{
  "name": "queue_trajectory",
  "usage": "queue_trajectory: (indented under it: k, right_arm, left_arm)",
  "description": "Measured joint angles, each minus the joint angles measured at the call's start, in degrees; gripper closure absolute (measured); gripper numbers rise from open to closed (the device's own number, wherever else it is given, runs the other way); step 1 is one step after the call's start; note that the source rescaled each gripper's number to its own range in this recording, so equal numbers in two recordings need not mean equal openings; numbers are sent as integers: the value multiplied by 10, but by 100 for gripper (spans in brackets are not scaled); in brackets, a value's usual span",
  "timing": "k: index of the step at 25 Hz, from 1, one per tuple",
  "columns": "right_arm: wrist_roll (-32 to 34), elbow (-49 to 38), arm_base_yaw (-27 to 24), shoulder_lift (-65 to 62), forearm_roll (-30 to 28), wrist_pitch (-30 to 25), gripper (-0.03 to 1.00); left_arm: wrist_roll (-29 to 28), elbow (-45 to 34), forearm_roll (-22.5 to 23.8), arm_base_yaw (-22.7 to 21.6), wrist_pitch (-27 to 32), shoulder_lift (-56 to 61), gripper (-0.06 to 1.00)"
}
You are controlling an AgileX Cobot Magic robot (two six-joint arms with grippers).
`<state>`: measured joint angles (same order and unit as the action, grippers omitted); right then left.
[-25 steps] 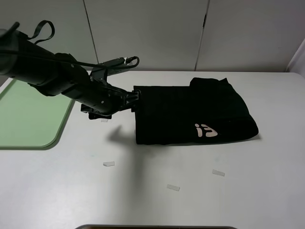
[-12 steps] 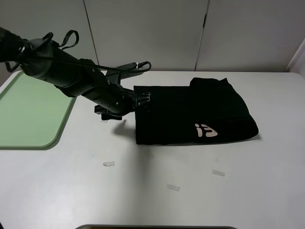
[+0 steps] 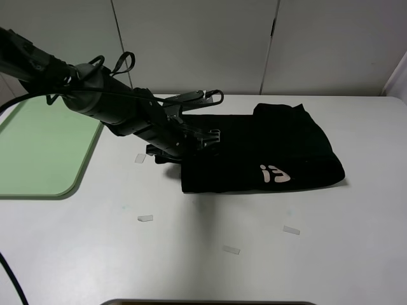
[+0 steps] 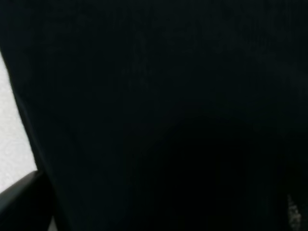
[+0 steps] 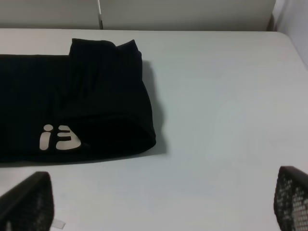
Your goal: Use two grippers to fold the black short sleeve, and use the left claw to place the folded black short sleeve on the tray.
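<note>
The black short sleeve (image 3: 254, 136) is lying folded on the table (image 3: 191, 273) (white lettering (image 3: 275, 173) facing up), well apart from the tray (image 3: 38, 159). The left pincer (image 3: 213, 136) is reaching over its tray-side edge, spread wide, gripping nothing. The right pincer (image 5: 160, 199) is hanging released.

Bright, even light; thin soft shadow at 6 o'clock of the shirt (image 3: 267, 143); left wrist view dark, blurred.

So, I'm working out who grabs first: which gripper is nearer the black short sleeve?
Left. The left gripper is over the edge of the black short sleeve on the tray side. The right gripper is apart from it, over bare table, the cloth ahead of its open jaws.
</note>
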<state>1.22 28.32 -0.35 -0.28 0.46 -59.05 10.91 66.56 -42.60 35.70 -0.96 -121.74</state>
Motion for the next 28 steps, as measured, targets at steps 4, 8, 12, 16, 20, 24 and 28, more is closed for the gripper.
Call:
queue_trajectory:
  k: [4, 8, 12, 16, 20, 24, 28]
  right_arm:
    - [0, 0, 0, 0, 1, 0, -3]
    - [0, 0, 0, 0, 1, 0, -3]
    - [0, 0, 0, 0, 1, 0, -3]
    - [0, 0, 0, 0, 1, 0, -3]
    - [0, 0, 0, 0, 1, 0, -3]
    - [0, 0, 0, 0, 1, 0, -3]
    - [0, 0, 0, 0, 1, 0, -3]
  left_arm:
    - [-1, 0, 0, 0, 1, -3, 17]
    - [-1, 0, 0, 0, 2, -6, 42]
    - [-1, 0, 0, 0, 3, -6, 67]
    - [-1, 0, 0, 0, 4, -6, 88]
    - [-1, 0, 0, 0, 4, -6, 89]
    - [-2, 0, 0, 0, 18, -1, 89]
    - [-2, 0, 1, -1, 44, 22, 89]
